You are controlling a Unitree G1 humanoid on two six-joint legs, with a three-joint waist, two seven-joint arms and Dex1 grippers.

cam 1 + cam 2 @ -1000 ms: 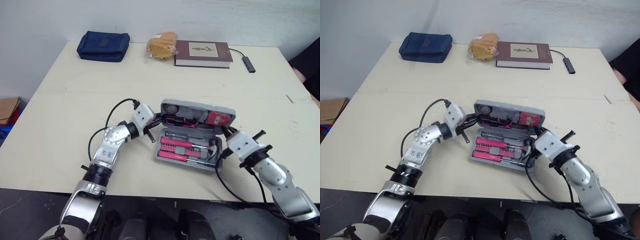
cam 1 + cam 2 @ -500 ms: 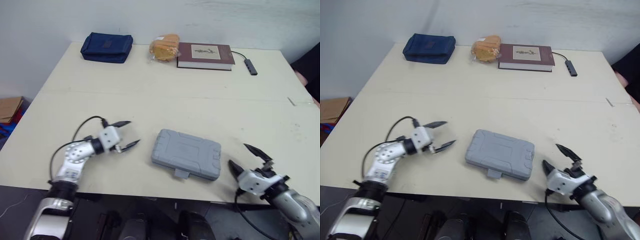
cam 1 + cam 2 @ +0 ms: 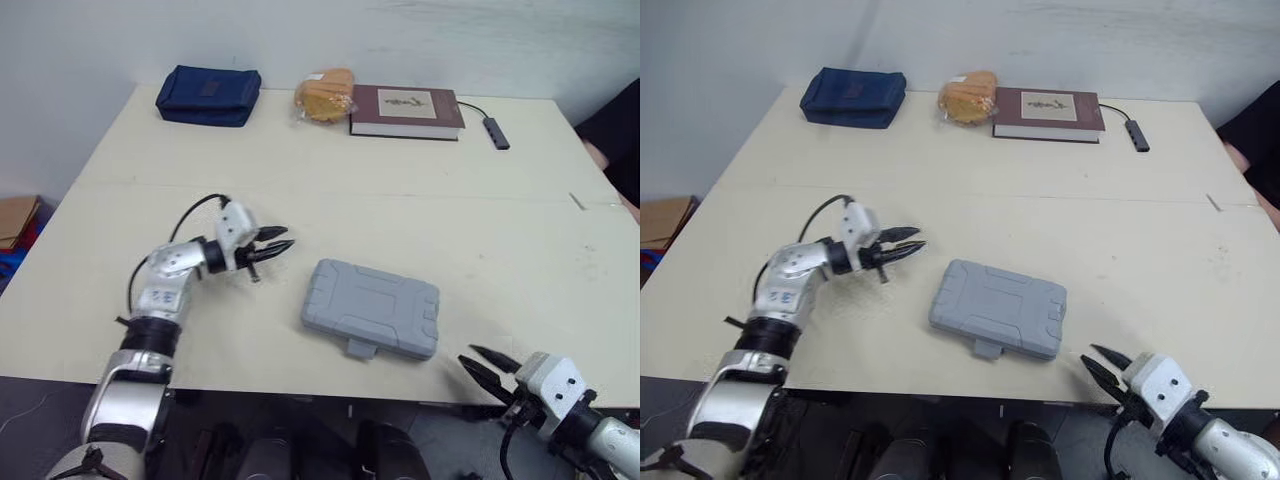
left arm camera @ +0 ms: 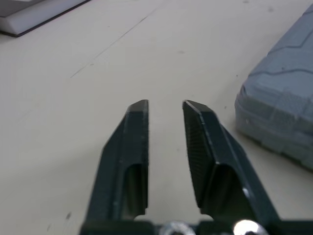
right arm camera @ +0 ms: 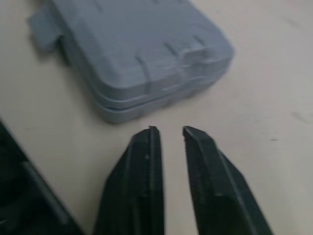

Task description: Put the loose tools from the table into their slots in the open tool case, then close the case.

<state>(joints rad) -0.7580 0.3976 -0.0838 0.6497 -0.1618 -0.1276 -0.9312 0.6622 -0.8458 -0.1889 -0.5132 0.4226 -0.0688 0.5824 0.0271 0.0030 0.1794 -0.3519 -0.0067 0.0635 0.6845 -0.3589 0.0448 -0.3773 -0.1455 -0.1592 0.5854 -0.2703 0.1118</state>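
Nearest you, your right gripper [image 3: 468,355] sits at the table's [image 3: 400,190] near edge, to the right of the case [image 3: 372,307] and a little nearer than it. Its fingers [image 5: 144,166] are released: a narrow gap shows between them and they grasp nothing. They point toward the case's near right corner, near it but not touching.

The case lies shut and flat on the table, lid up, just ahead of the near edge and about midway between your two grippers. It is grey with a ribbed lid, and it is turned slightly, so that its right end lies nearer to you than its left. A small tab [image 3: 362,348] sticks out from its near long side.

Your left gripper [image 3: 288,238] is to the left of the case and a little farther back, close above the table. It points past the case's far left corner. Its fingers [image 4: 129,147] are also released, parted by a narrow gap with nothing between them, and they stand just beside the case without touching it.

Along the far edge you have a dark blue pouch [image 3: 207,93] at the left, then a wrapped bun [image 3: 325,91], then a brown book [image 3: 405,108] touching the bun. A small hub [image 3: 497,129] on a cable lies just right of the book. A person's dark sleeve [image 3: 615,125] shows at the right edge.
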